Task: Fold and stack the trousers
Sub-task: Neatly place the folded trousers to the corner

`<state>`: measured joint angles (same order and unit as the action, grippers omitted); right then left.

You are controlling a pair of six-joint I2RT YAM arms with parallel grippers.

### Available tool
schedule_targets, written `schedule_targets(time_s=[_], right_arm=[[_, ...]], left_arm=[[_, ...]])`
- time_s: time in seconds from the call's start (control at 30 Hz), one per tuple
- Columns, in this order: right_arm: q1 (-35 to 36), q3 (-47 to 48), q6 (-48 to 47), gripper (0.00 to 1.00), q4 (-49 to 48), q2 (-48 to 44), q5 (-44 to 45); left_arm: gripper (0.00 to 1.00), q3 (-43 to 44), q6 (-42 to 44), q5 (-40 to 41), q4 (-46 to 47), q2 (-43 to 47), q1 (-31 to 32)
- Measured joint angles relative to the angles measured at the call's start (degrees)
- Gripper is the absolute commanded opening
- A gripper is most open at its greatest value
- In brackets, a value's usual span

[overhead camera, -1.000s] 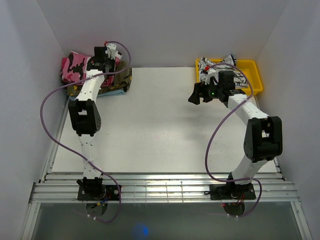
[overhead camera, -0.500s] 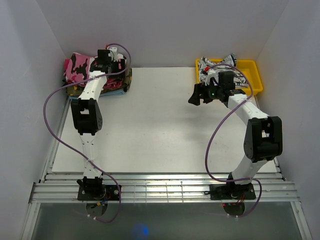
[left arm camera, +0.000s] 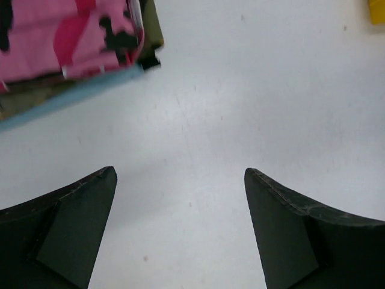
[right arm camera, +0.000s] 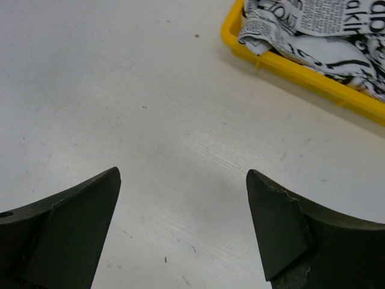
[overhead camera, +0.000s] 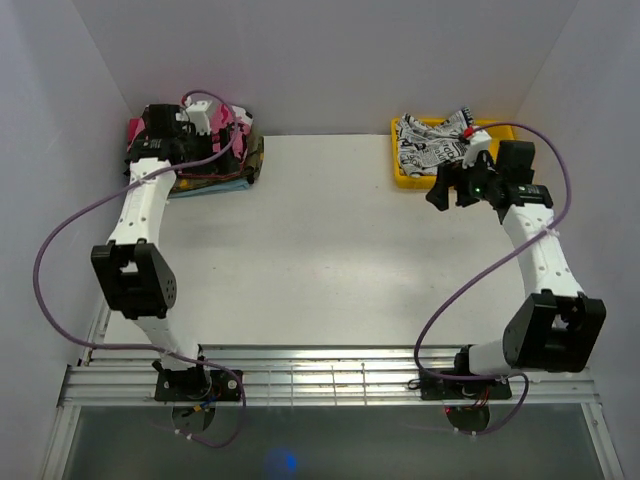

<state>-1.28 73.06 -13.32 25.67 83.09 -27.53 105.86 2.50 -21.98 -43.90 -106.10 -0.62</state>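
The trousers point(overhead camera: 236, 124), folded, in pink, white and black camouflage, lie on top of a pile of folded clothes at the table's far left corner. My left arm hides most of them from above. In the left wrist view the trousers point(left arm camera: 66, 36) fill the top left corner. My left gripper point(overhead camera: 200, 135) hovers over the pile's edge. The left gripper point(left arm camera: 179, 171) is open with only bare table between its fingers. My right gripper point(overhead camera: 440, 195) hangs open in front of the yellow bin. The right gripper point(right arm camera: 183, 173) holds nothing.
Under the trousers lie an olive garment point(left arm camera: 153, 30) and a light blue one point(left arm camera: 66, 99). The yellow bin point(overhead camera: 505, 140) at the far right holds a white garment with black print point(overhead camera: 430, 145). Its wall point(right arm camera: 289, 66) is near my right fingers. White walls enclose the table.
My left gripper has opened and let go of the trousers on the pile, and its arm has swung left. My right arm has moved right, closer to the bin.
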Motion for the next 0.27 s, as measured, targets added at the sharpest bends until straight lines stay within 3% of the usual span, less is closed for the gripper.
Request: schedule_targets(time_s=[0.13,0.27], right_arm=[[-6.8,-3.5,-4.1,0.90,4.2,-8.6,0.3],[-8.9,-9.3,-7.7,0.90,8.8,-13.6,0.8]], left_arm=[[0.98,-20.2,0.8,-2.9,0.5,13.4,-2.4],[0.98,-33.6,1.1,-3.4,0.7,19.5,-2.2]])
